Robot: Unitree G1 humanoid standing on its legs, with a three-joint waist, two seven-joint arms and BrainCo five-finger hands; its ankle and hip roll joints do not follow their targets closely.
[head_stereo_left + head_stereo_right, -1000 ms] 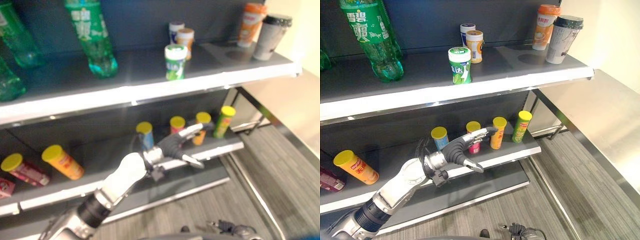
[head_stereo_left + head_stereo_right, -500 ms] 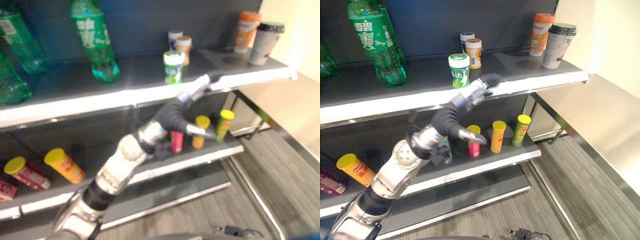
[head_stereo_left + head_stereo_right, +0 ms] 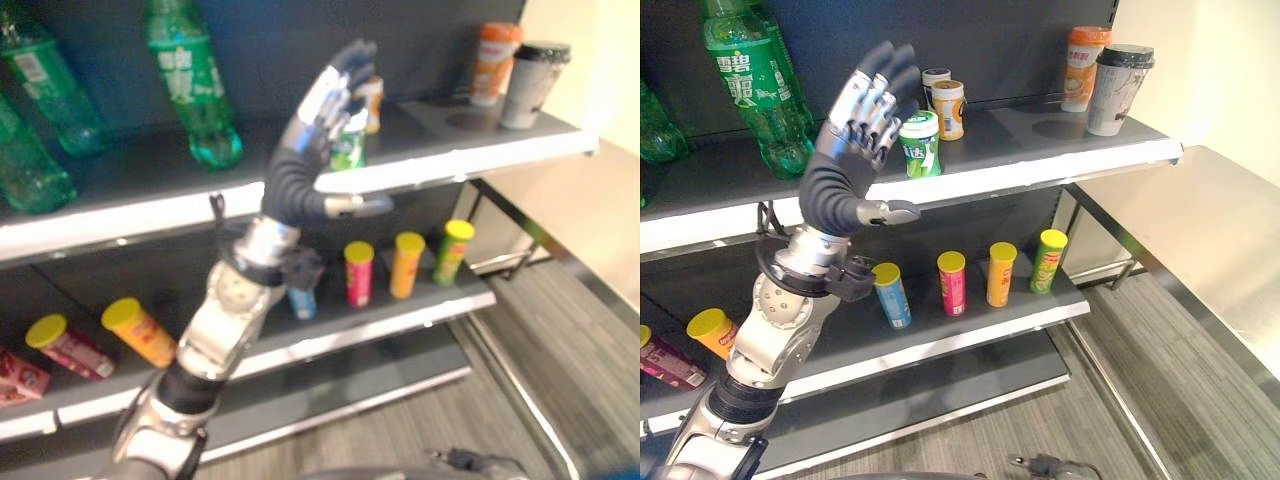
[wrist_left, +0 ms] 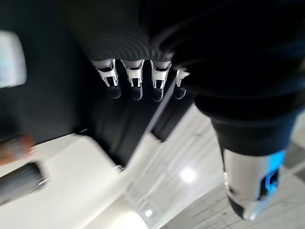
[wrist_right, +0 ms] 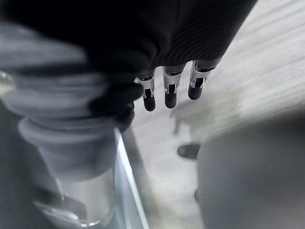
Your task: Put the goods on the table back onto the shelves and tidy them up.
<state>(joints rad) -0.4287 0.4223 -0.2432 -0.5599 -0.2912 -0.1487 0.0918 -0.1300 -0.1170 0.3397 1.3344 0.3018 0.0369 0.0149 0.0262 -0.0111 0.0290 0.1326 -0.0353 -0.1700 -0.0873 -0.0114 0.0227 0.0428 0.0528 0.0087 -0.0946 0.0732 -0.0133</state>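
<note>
My left hand [image 3: 855, 130] is raised in front of the upper shelf [image 3: 1040, 165], open, fingers straight and pointing up, with nothing in it. Just right of its fingers [image 4: 136, 81] stands a green-and-white jar [image 3: 921, 143] near the shelf's front edge. Behind that jar are two small jars [image 3: 947, 101], and a green soda bottle [image 3: 750, 85] stands to the left. On the lower shelf [image 3: 970, 335] four slim tubes stand in a row: blue [image 3: 890, 293], pink [image 3: 952, 282], orange [image 3: 1000, 272] and green [image 3: 1046, 260]. My right hand [image 5: 169, 90] hangs over the floor, fingers relaxed and empty.
An orange cup [image 3: 1083, 65] and a dark-lidded cup [image 3: 1120, 85] stand at the upper shelf's right end. A yellow-lidded tube [image 3: 718, 333] and a red one [image 3: 665, 358] stand on the lower shelf at left. A steel table [image 3: 1210, 230] adjoins the shelves on the right.
My left hand has risen from in front of the lower shelf's tubes to the upper shelf, its fingers now pointing up beside the green-and-white jar. The goods have stayed put.
</note>
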